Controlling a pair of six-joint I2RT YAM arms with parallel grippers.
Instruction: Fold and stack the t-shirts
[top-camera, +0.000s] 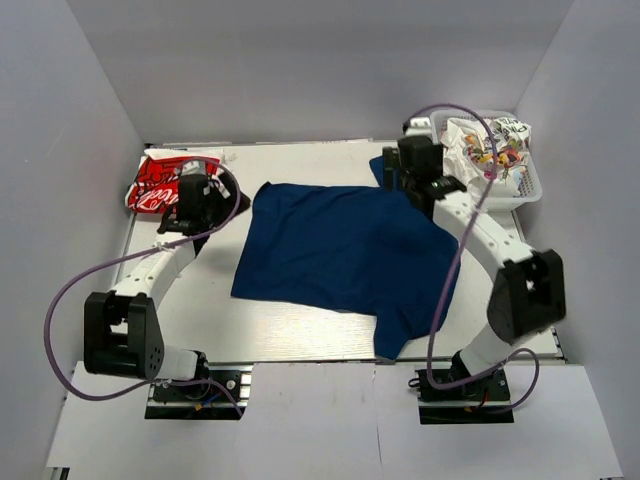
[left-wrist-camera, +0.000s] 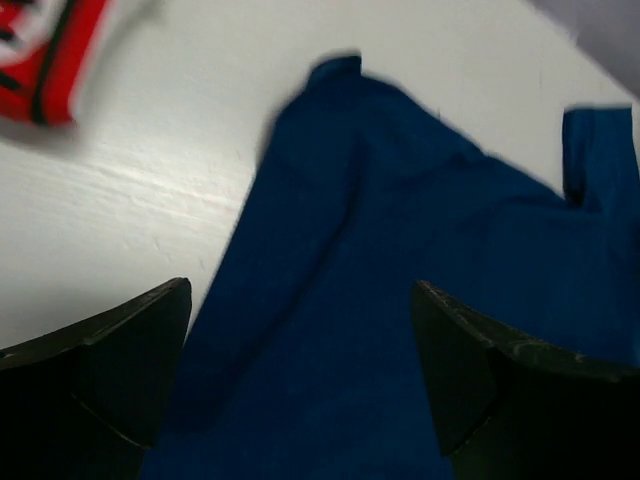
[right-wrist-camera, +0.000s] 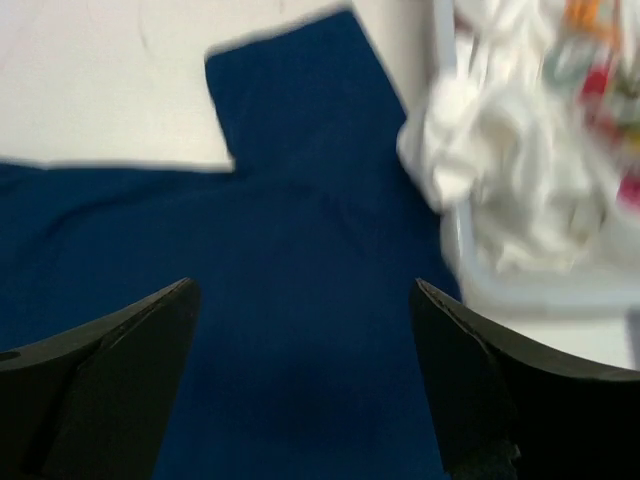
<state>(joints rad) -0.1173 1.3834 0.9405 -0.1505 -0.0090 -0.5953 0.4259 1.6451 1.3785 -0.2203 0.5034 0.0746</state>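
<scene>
Navy t-shirt (top-camera: 330, 250) spread flat in the middle of the table (top-camera: 200, 320).
Left gripper (left-wrist-camera: 300, 385) hangs just off its left edge and right gripper (right-wrist-camera: 300, 385) over its far edge, fingers wide apart (nothing held). A red-and-white t-shirt (top-camera: 155, 185) lies far left; white t-shirts (top-camera: 490, 145) fill the basket (top-camera: 530, 188).

Table (top-camera: 300, 345): white surface with a faint grain, level.

Item one: navy blue t-shirt (top-camera: 340, 250), spread flat just right of my left claw (left-wrist-camera: 300, 340), beneath my right claw (right-wrist-camera: 300, 340) and across the stretch between them. One sleeve extends beyond my right claw.

Item two: red-and-white t-shirt (top-camera: 155, 185), folded flat, to the left of my left claw, apart from the navy one.

Item three: white lattice basket (top-camera: 530, 195), standing just right of my right claw, close against the navy cloth.
</scene>
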